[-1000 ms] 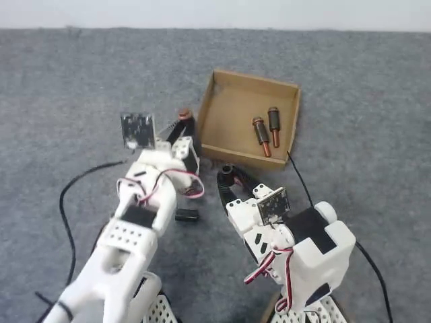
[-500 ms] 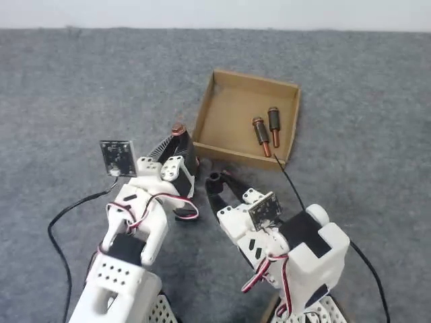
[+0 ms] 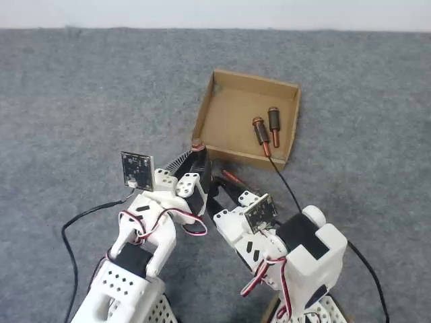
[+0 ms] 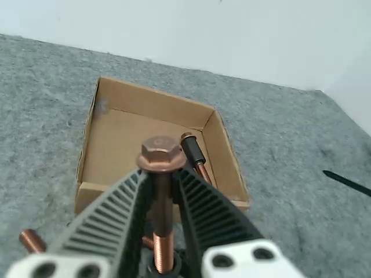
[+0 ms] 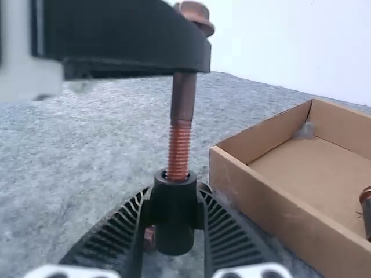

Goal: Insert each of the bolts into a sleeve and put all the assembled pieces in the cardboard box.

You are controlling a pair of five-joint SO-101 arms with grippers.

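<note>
The left gripper (image 4: 160, 184) pinches a copper bolt (image 4: 161, 154) just under its head, and the bolt hangs upright with the threads down. The right gripper (image 5: 174, 200) is pressed around a black sleeve (image 5: 174, 231) and holds it upright with the mouth up. The threaded end of the bolt stands in the mouth of the sleeve; how deep it goes, we cannot tell.

Both grippers meet above the table (image 3: 81, 87), just in front of the near left corner of the cardboard box (image 3: 204, 121), which stands toward the far edge of the table. In the box, two assembled pieces (image 3: 261, 137) lie side by side near its right wall. A loose bolt (image 3: 231, 177) lies on the table just in front of the near wall of the box.

One second ago we see the left gripper farther away, beside the left wall of the box, and the bolt and the sleeve are well apart. Since then the left gripper has come back toward the near edge of the table and a little to the right, and the right gripper has gone to the left to meet it. Now the bolt touches the sleeve. The box and the two pieces in it have not moved.
</note>
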